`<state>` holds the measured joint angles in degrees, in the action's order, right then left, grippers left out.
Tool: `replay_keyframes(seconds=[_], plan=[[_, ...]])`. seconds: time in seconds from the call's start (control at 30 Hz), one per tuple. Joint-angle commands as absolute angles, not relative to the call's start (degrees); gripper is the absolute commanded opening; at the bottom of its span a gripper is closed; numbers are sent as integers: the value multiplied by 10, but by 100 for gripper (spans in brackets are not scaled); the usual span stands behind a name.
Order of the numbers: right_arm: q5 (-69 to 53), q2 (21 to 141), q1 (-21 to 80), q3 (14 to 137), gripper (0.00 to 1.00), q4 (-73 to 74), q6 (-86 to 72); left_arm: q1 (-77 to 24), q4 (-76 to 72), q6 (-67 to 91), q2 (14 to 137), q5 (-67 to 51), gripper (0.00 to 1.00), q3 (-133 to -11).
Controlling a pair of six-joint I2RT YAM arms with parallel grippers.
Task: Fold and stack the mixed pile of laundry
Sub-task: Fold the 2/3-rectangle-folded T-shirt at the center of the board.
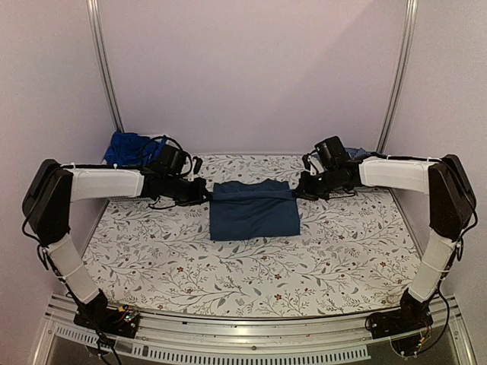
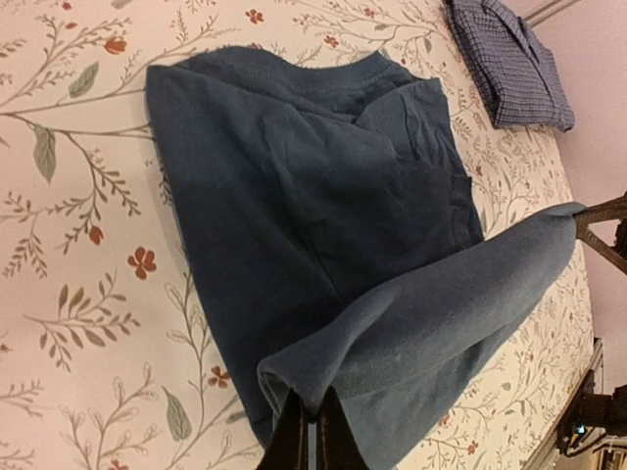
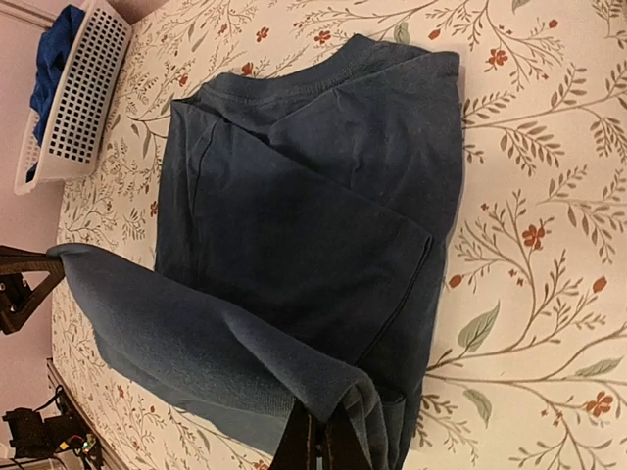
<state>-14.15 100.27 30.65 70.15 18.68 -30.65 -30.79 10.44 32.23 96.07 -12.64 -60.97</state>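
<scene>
Overhead, a dark navy T-shirt (image 1: 253, 217) folded to a rough rectangle, lying at the middle of a table (image 1: 228, 281) printed with leafy sprigs and small red flowers. Near edge of the shirt lifted off the layers beneath, stretched as a taut band between the left arm (image 1: 106, 184) and the right arm (image 1: 396, 173), each reaching in from its own side. Left pincer (image 2: 311, 421) closed tight on the band's left end, thin dark fingers (image 2: 294, 441) pinching a bunched corner of cloth. Right pincer (image 3: 318, 431) closed just as tight on the right end, cloth draping down around it. Rest of the shirt flat on the table below, ribbed neckline along the edge opposite the band, a sleeve folded inward across the body. White mesh basket (image 3: 83, 93) at the table's far left corner, a bright royal-blue garment (image 3: 54, 54) heaped inside. Blue small-checked shirt (image 2: 509, 64) near the far right corner, well apart from the T-shirt, apparently folded, though largely hidden behind the right arm from above. Plain pale walls (image 1: 251, 76) behind the table.
</scene>
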Motion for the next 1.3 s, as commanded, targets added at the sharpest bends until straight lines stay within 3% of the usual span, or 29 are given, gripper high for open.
replay_keyframes(seconds=[0.0,0.17,0.33,0.47,0.8,0.97,1.27], plan=[[-159,1109,274,792,0,198,-228,-280,68,283,1052,-135,0,-677],[-177,1221,270,866,0,183,-208,-273,53,279,1153,-154,0,-723],[-196,1269,270,847,0,162,-210,-276,27,283,1186,-171,0,-707],[-217,1235,272,743,0,112,-224,-289,10,291,1151,-175,0,-640],[-233,991,359,481,0,47,-329,-347,-3,326,951,-178,0,-460],[-196,932,354,494,0,99,-334,-341,56,306,898,-153,0,-471],[-193,963,310,571,0,152,-287,-304,73,266,950,-152,0,-564]])
